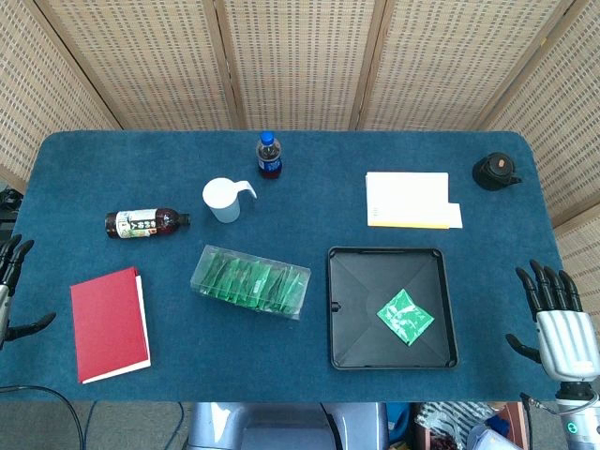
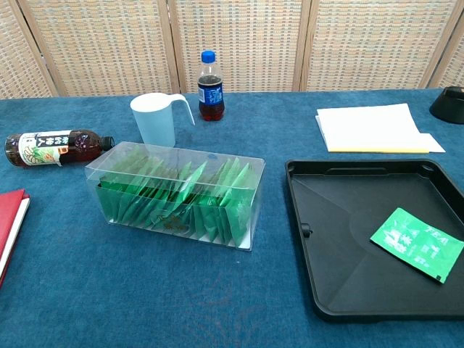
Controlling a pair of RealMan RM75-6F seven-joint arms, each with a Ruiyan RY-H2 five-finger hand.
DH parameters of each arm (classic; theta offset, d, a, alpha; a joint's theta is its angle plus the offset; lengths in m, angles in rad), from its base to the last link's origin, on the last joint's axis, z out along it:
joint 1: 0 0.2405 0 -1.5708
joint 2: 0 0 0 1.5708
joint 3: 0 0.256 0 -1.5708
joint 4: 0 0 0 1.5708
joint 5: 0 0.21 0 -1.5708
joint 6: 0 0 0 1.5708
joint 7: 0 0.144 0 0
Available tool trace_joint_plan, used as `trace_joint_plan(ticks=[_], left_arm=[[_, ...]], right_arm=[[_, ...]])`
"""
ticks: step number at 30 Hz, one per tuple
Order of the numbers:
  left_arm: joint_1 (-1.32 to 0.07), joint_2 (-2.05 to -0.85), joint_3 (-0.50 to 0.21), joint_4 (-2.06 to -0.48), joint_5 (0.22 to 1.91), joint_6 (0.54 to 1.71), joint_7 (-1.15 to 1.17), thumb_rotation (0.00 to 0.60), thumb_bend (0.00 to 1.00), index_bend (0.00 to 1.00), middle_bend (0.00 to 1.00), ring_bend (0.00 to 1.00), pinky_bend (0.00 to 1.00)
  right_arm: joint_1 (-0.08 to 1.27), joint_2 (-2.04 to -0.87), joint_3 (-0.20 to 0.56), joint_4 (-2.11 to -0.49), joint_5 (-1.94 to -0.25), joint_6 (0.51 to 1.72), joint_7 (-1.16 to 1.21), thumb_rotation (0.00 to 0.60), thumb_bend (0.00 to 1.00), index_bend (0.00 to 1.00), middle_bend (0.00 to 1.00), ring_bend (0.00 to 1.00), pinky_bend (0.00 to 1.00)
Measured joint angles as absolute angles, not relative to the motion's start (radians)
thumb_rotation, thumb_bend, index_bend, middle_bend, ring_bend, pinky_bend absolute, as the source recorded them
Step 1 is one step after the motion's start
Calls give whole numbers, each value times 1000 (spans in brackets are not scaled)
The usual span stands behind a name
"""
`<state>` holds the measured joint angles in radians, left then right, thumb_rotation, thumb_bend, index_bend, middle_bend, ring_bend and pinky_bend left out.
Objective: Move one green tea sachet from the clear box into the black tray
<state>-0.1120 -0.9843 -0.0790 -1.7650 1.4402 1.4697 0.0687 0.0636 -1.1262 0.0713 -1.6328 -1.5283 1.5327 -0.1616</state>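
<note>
A clear box holding several upright green tea sachets sits mid-table. To its right lies the black tray, and one green tea sachet lies flat inside it toward the right. My right hand hovers open at the table's right edge, fingers spread, well clear of the tray. At the far left edge my left hand is open too, only partly in frame. Neither hand shows in the chest view.
A red book lies front left. A tea bottle lies on its side, with a white cup and a cola bottle behind the box. White papers and a black object sit back right.
</note>
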Motion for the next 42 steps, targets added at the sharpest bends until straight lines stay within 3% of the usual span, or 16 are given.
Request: trace_joint_plan(ticks=[11,23,32,42], left_arm=[[-125,-993,-84,-1738,1445,1455,34,600,79,0,0,0,0],[-139,-999,-97,-1730,1404,1431,41,600,79,0,0,0,0],[-144,-997,-101,-1725,1390,1418,30,600,79,0,0,0,0],[-149,-995,-104,-1721,1377,1406,24,600,79,0,0,0,0]], right_arm=[[120,-1088,76,-1679,-1516,1421,-130,600,0,0,0,0,0],[479,-1022,154,-1850,-1582,1015,-18,600,15,35,0,0,0],[682,-1157,184,-1844,-1695,888,26,600,17,113,0,0,0],[817,-1388,243,-1760,-1528,788,-107,600,30,122,0,0,0]])
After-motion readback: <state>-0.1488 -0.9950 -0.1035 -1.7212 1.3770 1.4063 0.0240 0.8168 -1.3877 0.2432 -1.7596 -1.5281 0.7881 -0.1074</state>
